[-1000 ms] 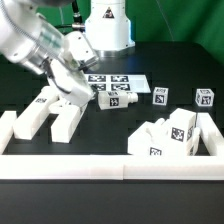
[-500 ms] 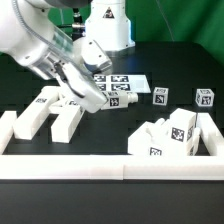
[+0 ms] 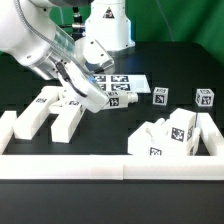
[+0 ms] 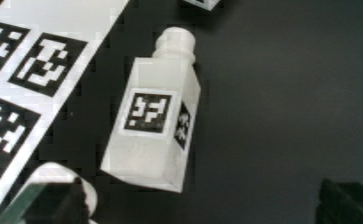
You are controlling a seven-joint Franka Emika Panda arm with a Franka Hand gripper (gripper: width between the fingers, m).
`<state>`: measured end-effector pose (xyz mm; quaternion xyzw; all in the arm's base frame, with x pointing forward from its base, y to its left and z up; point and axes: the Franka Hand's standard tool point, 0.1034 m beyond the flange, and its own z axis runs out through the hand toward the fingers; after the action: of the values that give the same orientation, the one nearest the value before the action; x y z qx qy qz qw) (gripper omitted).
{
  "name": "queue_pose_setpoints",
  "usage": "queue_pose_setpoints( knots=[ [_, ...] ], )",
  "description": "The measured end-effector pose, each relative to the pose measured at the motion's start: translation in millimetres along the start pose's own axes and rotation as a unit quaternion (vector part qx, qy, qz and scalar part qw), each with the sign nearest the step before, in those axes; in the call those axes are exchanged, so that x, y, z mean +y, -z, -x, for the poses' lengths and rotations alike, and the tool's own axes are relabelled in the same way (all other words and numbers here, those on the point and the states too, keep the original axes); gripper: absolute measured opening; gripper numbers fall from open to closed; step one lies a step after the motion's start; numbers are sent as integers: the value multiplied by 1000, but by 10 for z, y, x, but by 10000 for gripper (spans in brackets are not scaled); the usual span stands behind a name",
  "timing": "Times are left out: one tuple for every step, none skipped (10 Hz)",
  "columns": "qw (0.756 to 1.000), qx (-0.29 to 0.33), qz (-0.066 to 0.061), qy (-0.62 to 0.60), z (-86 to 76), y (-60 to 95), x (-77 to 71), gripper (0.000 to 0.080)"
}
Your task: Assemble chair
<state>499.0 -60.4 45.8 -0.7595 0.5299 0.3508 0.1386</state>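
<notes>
Since a second ago the arm (image 3: 40, 45) has shifted slightly, at the same height, toward the exterior view's right, carrying the gripper (image 3: 92, 101) off the two long blocks (image 3: 42, 108) to a spot low over the table; over the last half second it has hardly shifted. In the exterior view the arm reaches in with the wrist tipped steeply, fingers pointing down and forward. Just in front of the fingertips lies a short white bar (image 3: 120, 99) with a tag, beside the edge of the marker board (image 3: 125, 80). The chair is not yet built. Its parts lie loose: the long blocks on the gripper's side away from the bar, two small cubes (image 3: 160, 96) well beyond the bar, and a heap of pieces (image 3: 170, 135) farther off by the border wall (image 3: 100, 166). In the wrist view the bar (image 4: 151, 115) lies flat under the gripper (image 4: 204, 200), with a round peg at its far end and the marker board (image 4: 27, 70) alongside. The fingers (image 4: 62, 198) stand spread wide with nothing between them. The bar's near end sits closer to one finger than the other, at a slant. The step in hand looks like the approach to pick up this bar. The next move probably calls for shifting sideways and turning the wrist to straddle it squarely, then descending and closing.
</notes>
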Motion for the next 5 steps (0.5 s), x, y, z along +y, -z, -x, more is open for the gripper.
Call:
queue_pose_setpoints(
  knots=[
    [1000,10,-1,15,25,-3,-46,649],
    [1000,11,0,17,46,-5,-60,649],
    [1000,0,2,11,14,-12,-14,649],
    [1000,1,1,8,-13,-9,-2,649],
    [1000,-11,3,4,-14,-20,38,649]
  ],
)
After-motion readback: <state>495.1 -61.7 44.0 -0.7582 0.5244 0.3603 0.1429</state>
